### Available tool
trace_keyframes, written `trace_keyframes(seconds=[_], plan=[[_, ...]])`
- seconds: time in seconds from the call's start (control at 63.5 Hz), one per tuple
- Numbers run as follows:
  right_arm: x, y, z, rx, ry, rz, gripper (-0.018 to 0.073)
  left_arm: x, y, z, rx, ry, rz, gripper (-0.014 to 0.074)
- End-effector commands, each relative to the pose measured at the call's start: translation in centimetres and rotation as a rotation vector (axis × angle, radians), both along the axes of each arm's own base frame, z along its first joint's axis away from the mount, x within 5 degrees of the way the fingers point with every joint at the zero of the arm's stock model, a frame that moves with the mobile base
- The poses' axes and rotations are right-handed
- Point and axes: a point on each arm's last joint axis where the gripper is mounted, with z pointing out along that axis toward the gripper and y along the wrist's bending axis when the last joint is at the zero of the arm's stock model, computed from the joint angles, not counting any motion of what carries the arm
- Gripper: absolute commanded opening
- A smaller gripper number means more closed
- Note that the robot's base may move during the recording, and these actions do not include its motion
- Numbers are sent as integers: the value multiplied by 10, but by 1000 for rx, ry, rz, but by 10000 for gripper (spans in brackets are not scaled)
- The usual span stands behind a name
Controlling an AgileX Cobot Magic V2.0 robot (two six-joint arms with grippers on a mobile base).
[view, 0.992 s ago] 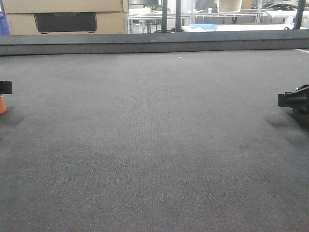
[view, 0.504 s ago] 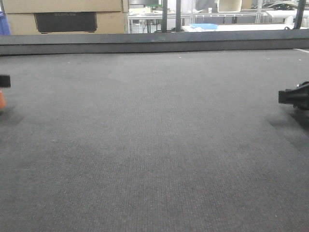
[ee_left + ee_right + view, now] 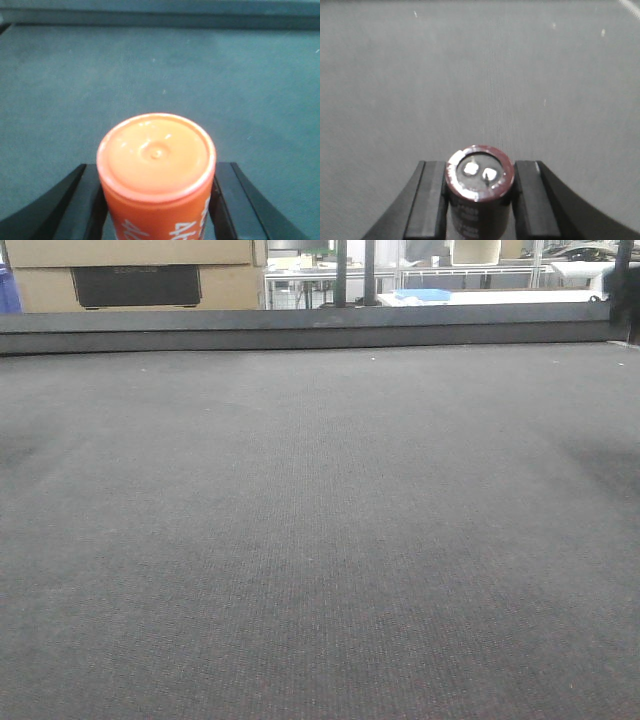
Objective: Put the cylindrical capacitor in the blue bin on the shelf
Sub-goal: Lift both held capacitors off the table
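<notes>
In the right wrist view my right gripper [image 3: 479, 192] is shut on the cylindrical capacitor [image 3: 479, 190], a squat black cylinder with a silvery rim, two silver terminals on its end and pale print on its side, held above the grey mat. In the left wrist view my left gripper [image 3: 157, 200] is shut on an orange cylinder [image 3: 156, 170] with white print, also above the mat. Only my right gripper's tip shows in the front view, at the upper right edge. The steel shelf and the blue bin are out of view.
A dark grey mat [image 3: 320, 540] covers the table, ending at a raised dark far edge [image 3: 300, 330]. Beyond it stand cardboard boxes [image 3: 130, 270], black posts [image 3: 340, 270] and a white surface with a blue item [image 3: 420, 295].
Both gripper tips, seen at the left and right edges of the front view earlier, have risen, and the left one has left that view. The orange cylinder at the left edge went with it.
</notes>
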Motion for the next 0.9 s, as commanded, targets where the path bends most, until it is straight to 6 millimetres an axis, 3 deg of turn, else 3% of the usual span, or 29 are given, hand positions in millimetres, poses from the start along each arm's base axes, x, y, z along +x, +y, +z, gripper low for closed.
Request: trace_keyframes(seconds=[0.0, 0.205, 0.347, 0.567, 0.882], plan=[[-5, 1, 36, 8, -4, 18, -160, -9, -2, 26, -8, 6, -1, -111], [-20, 3, 97, -3, 17, 56, -160, -28, -2, 63, -9, 48, 1, -111], [-33, 3, 119, -5, 56, 71, -160, -42, -2, 78, -10, 102, 2, -111], [-56, 2, 129, -10, 122, 88, -160, -62, -3, 90, -13, 206, 5, -111], [-83, 0, 141, -11, 116, 96, -160, -87, -3, 107, 0, 159, 0, -111]])
